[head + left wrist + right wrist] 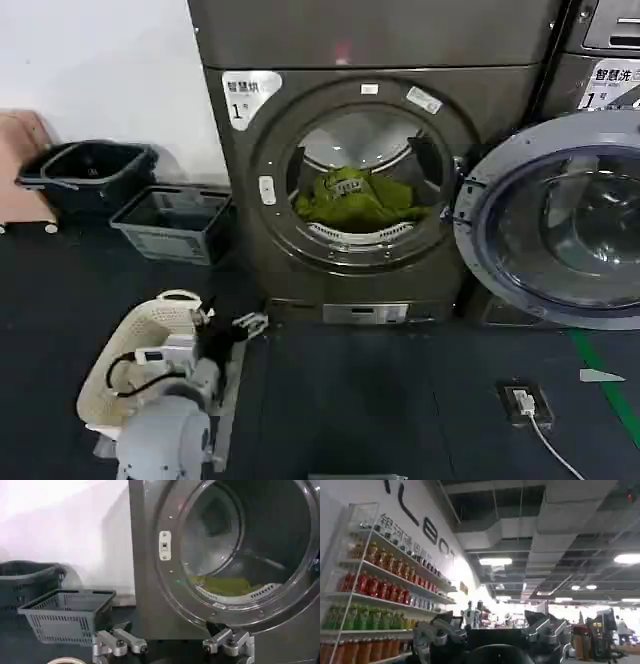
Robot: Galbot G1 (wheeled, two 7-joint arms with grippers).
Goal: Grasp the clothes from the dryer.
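The dryer (380, 160) stands in the middle with its round door (560, 225) swung open to the right. The olive-green clothes (355, 198) lie bundled at the bottom of the drum. My left gripper (238, 325) hangs low in front of the dryer's lower left corner, well short of the porthole. In the left wrist view that gripper (175, 647) is open, nothing between its fingers (126, 643), facing the drum and the clothes (225, 586). My right gripper (492, 635) is open and points away toward a room with drink shelves.
A grey crate (170, 222) and a dark bin (90, 172) sit against the wall left of the dryer. A white laundry basket (135, 350) lies under my left arm. A floor socket (525, 400) and green tape (605, 385) are at the right.
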